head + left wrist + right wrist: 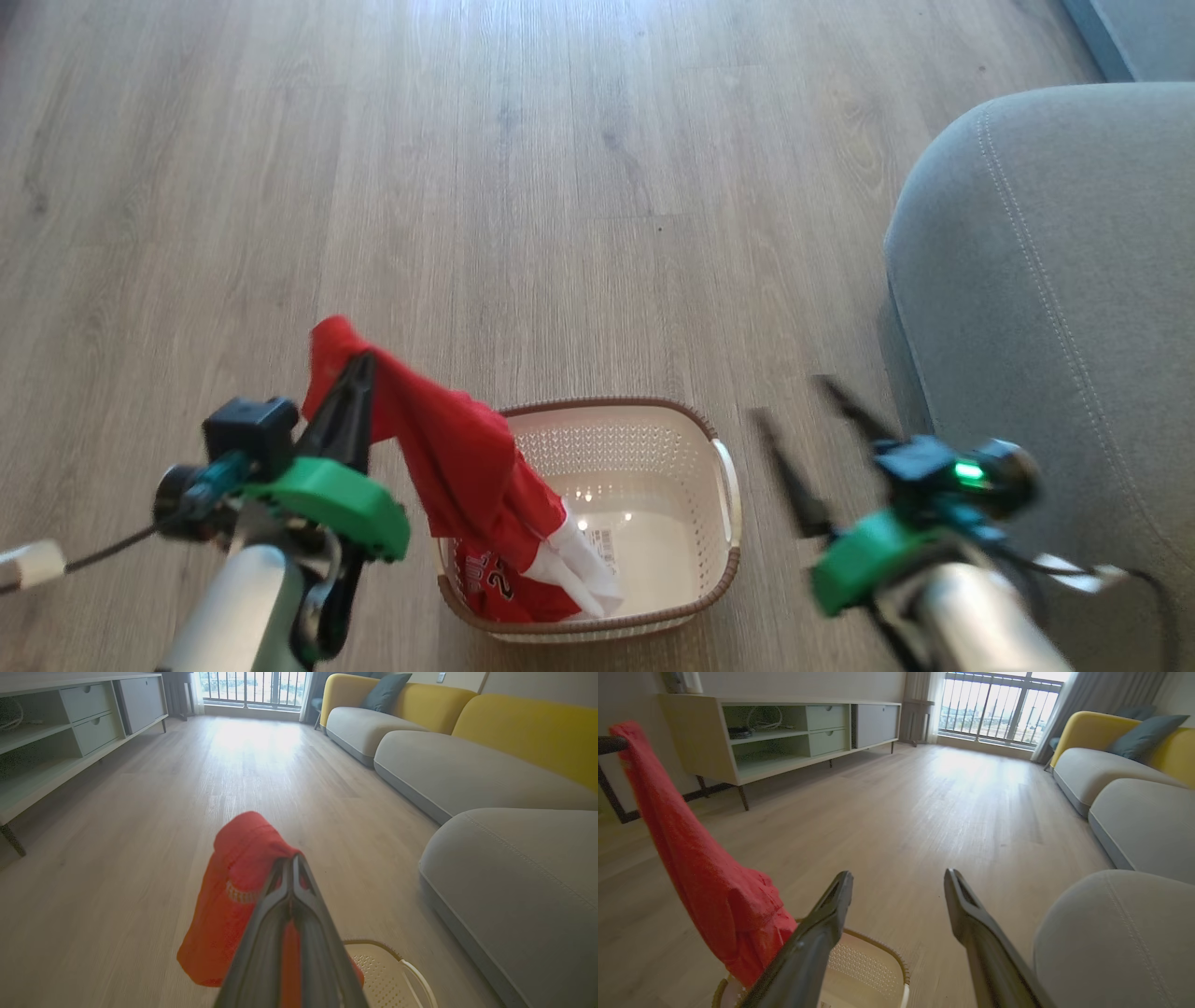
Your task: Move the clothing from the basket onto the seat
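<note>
1. Our left claw is clenched on the top fold of the red jersey, holding it up over the wooden floor, just to the left of the basket.
2. From that grip the jersey hangs down and to the right. Its long axis slopes from the claw's tips into the near left corner of the basket, where the white trim and dark lettering lie against the basket's bottom.
3. We cannot tell whether the lettered red piece in the basket is the tail of the same garment or a second one lying under it.
4. Our right claw is released, with its two fingers spread wide and nothing between them. It hovers between the basket and the seat.
5. The seat lies to the right of the holding claw. The whole basket and the open right claw stand between them.
6. The right arm is the nearer one to the seat, but the left arm has the cloth.
7. We judge that the carry calls for a lift first, so the hanging tail clears the basket's brown rim and does not drag the basket along.
8. After that we expect a sweep rightward over the basket, where the right claw closes on the cloth.
</note>
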Motion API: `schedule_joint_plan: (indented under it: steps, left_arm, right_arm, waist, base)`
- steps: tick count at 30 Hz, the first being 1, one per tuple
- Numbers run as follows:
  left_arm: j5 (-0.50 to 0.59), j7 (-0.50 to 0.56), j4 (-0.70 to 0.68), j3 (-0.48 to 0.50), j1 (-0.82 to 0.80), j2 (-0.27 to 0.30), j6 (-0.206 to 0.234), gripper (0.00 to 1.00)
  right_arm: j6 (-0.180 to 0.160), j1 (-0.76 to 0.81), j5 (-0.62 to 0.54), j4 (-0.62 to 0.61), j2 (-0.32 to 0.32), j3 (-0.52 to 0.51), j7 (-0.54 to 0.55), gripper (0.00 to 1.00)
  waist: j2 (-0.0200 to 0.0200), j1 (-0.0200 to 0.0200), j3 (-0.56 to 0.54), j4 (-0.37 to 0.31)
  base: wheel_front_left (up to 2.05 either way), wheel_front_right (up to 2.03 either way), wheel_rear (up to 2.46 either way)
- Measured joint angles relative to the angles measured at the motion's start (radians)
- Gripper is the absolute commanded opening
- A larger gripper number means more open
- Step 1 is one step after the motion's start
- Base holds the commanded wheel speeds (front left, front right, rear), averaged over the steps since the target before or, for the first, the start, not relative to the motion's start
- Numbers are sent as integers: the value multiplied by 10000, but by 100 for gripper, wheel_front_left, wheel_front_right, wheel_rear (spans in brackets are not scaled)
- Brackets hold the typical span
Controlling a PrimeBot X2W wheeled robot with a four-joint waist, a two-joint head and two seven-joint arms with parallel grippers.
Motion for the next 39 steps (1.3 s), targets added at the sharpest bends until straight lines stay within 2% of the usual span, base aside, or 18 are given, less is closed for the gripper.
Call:
schedule_joint_plan:
  steps: [4,7,12,20,21,22,23,24,29,30,31,32,39]
  left_arm:
    - [188,265,-541,-441,-321,-31,-67,0]
    - [290,481,-930,-803,-613,-167,-205,0]
    - [476,892,-1496,-1674,-895,-583,-441,0]
    - [625,1223,-1992,-2729,-1312,-1143,-819,0]
    - [625,1243,-1992,-2777,-1354,-1183,-825,0]
    - [625,1254,-1992,-2809,-1381,-1204,-825,0]
    - [625,1254,-1990,-2838,-1385,-1212,-825,0]
    - [623,1252,-1981,-2857,-1384,-1214,-825,0]
    - [579,1151,-1841,-2844,-1383,-1220,-813,2]
    - [579,1091,-1791,-2832,-1383,-1216,-813,33]
    - [579,1014,-1745,-2823,-1380,-1210,-813,68]
    - [575,963,-1680,-2807,-1379,-1204,-813,98]
    - [309,176,-675,-2683,-1119,-1200,-840,100]
  right_arm:
    - [0,-918,698,236,-33,2303,0,100]
    - [0,-1741,1133,441,-140,3480,0,100]
    - [0,-3079,1778,838,-196,4684,0,100]
    - [0,-3943,2615,1812,-182,5534,0,100]
    - [0,-3988,2790,1990,-180,5649,0,49]
    - [0,-3992,3007,2146,-165,5699,0,8]
    - [0,-3992,3221,2313,-146,5749,0,8]
    - [0,-3992,3392,2452,-148,5816,0,0]
    - [0,-3992,3831,2638,-194,5860,0,0]
    - [2,-3992,3866,2635,-209,5825,0,0]
    - [2,-3992,3925,2621,-240,5754,0,0]
    - [0,-3991,3939,2598,-286,5634,0,0]
    - [0,-3975,3981,1852,-894,4389,0,0]
  waist:
    - [0,0,-33,-29]
    - [0,1,-59,21]
    - [0,0,-111,292]
    - [0,0,-182,735]
    - [0,0,-194,776]
    - [0,0,-205,815]
    - [0,1,-216,848]
    - [0,0,-225,875]
    - [0,0,-230,879]
    - [0,1,-226,853]
    - [0,0,-223,820]
    - [0,0,-223,782]
    - [0,1,-184,274]
  base:
    - [0,0,0]
    - [0,0,0]
    - [0,0,0]
    - [0,0,0]
    - [0,0,0]
    - [0,0,0]
    - [0,0,0]
    - [0,0,0]
    - [0,0,0]
    - [0,0,0]
    - [0,0,0]
    - [0,0,0]
    - [0,0,0]
